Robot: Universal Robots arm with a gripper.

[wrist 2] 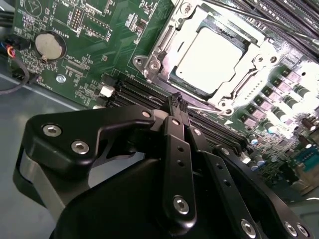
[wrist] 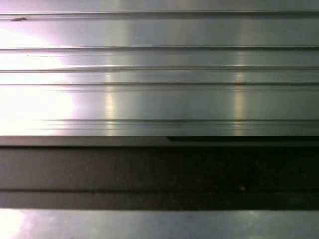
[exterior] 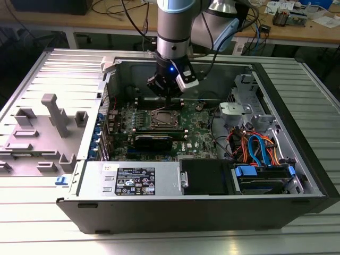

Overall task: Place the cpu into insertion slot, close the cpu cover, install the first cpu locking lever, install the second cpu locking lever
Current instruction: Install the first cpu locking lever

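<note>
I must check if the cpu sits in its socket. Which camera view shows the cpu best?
The second wrist view: the cpu shows large, lying flat in the insertion slot under the cpu cover. The exterior view shows it small, below the gripper. The first wrist view faces ribbed metal.

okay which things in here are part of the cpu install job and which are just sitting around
Job: cpu, seated in the insertion slot; cpu cover; gripper just beside the socket.
Lying about: coin battery, memory slots, drive cables, power supply.
</note>
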